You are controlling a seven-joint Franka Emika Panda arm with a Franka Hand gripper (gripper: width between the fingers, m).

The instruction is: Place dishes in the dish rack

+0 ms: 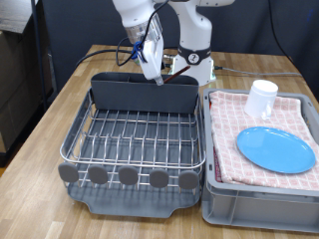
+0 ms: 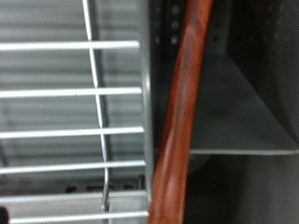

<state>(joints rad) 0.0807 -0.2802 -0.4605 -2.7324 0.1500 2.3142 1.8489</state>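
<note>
So the hand is hanging right over the tall grey cutlery holder at the back of the dish rack, and the wrist view is filled with the wooden spoon, its reddish-brown handle running straight down past the rack's wire grid and into the holder's dark perforated compartment. Honestly I can't tell from either view whether the fingers are clamped on the spoon or spread apart, they're just not visible in the wrist shot and too small and blurry from outside. The spoon itself should be the easy one here: light, stiff, not fragile, a smooth finish that might be a bit slick, so a pinch across the narrow handle near the upper end seems like the sane place to hold it. The other stuff isn't in the rack: the light-blue plate lies flat on the checkered cloth over the grey bin just beside the rack, and the white mug sits on that same cloth, further back than the plate. Plate looks thin and flat, so awkward to get under, probably a rim grab; mug is small, hard and breakable, rim or handle. Everything sits on the wooden desk.
</note>
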